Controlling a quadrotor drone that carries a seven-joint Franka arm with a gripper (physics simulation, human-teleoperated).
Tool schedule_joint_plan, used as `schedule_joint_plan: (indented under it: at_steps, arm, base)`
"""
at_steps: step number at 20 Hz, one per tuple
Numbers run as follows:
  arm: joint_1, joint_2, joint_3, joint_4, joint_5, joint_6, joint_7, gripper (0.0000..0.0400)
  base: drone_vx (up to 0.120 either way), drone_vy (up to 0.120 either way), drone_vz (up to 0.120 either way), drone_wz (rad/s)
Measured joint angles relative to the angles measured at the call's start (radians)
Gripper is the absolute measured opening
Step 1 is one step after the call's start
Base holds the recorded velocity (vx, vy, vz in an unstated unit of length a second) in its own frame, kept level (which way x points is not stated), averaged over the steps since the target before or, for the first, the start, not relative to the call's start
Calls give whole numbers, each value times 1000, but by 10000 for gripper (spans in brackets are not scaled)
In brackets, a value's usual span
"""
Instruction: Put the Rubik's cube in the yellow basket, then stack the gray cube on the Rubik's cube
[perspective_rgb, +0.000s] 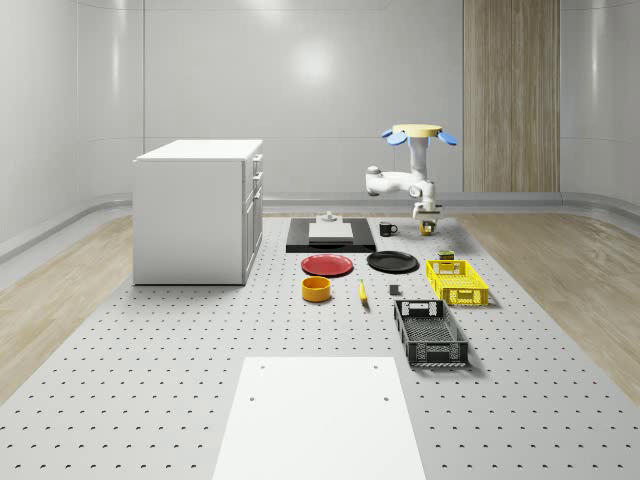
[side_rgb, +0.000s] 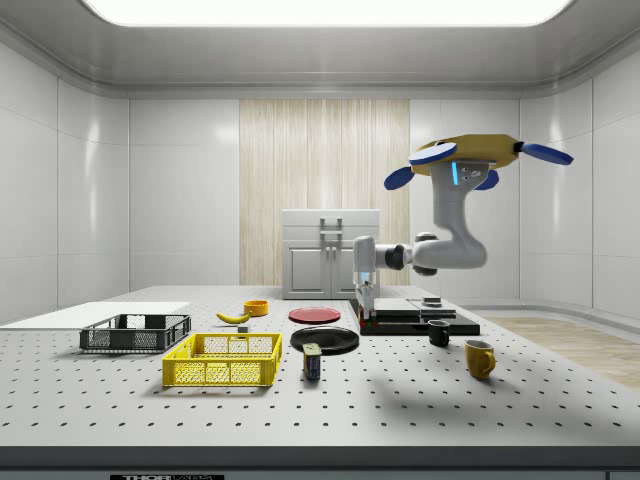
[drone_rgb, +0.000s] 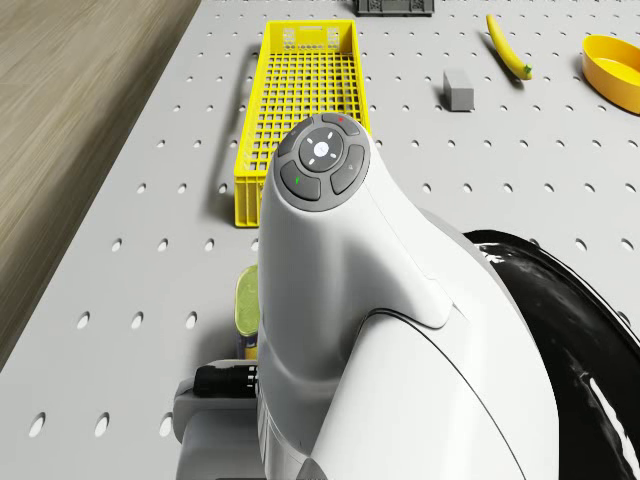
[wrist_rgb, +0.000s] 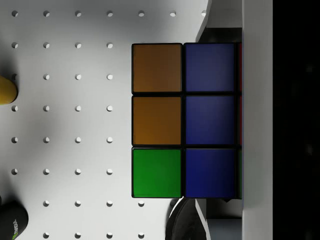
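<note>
Drone (side_rgb: 468, 152) hovering over worktop's (perspective_rgb: 150, 380) far end, end effector (side_rgb: 364, 303) gripping Rubik's cube (wrist_rgb: 182, 120) tight. Imo carrying it level to yellow basket (perspective_rgb: 457, 281), lowering w/o clipping rim.

Bright, even light falls from the ceiling panel (side_rgb: 320, 10) above me; soft shadows lie on the desk (side_rgb: 400, 400), glare sheens the far wall (perspective_rgb: 312, 65).

The Rubik's cube (wrist_rgb: 182, 120) shows one column of two orange squares and a green one beside a column of three blue squares, with the perforated table behind it. The yellow basket (perspective_rgb: 468, 298), long and mesh-walled, sits right of centre in the whole-scene view. The small gray cube (perspective_rgb: 394, 291) lies on the table just to the basket's left.
</note>
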Motion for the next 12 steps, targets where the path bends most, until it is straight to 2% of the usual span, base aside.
schedule_joint_plan:
  at_steps: [12]
  arm:
    - [-1, -25, 3, 0, 10, 23, 1, 325]
  base:
    - [120, 0, 0, 0]
